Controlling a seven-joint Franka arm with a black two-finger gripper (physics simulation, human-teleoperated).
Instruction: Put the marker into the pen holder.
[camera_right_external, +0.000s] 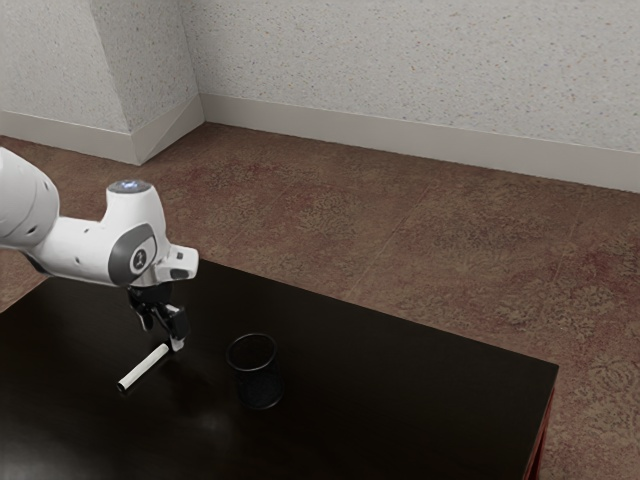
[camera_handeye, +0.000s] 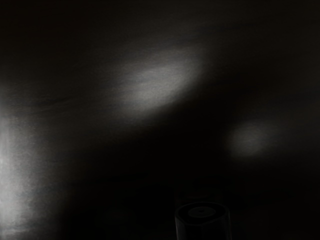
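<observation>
Marker (camera_right_external: 145, 367) lies outside the pen holder (camera_right_external: 259, 386); my gripper (camera_right_external: 162, 337) is open, grasping, lifting and inserting all remaining.

On the table (camera_right_external: 400, 400), the marker (camera_right_external: 143, 367) lies, apparently flat, to the exterior view's left of the pen holder (camera_right_external: 258, 388).

The marker (camera_right_external: 143, 368), a slim white stick with a dark tip, lies slantwise on the dark worktop (camera_right_external: 400, 420), its other end near the tool (camera_right_external: 163, 339). Toward the exterior view's right, apart from the marker, the pen holder (camera_right_external: 259, 386) stands upright, a black round cup with its mouth facing up.
</observation>
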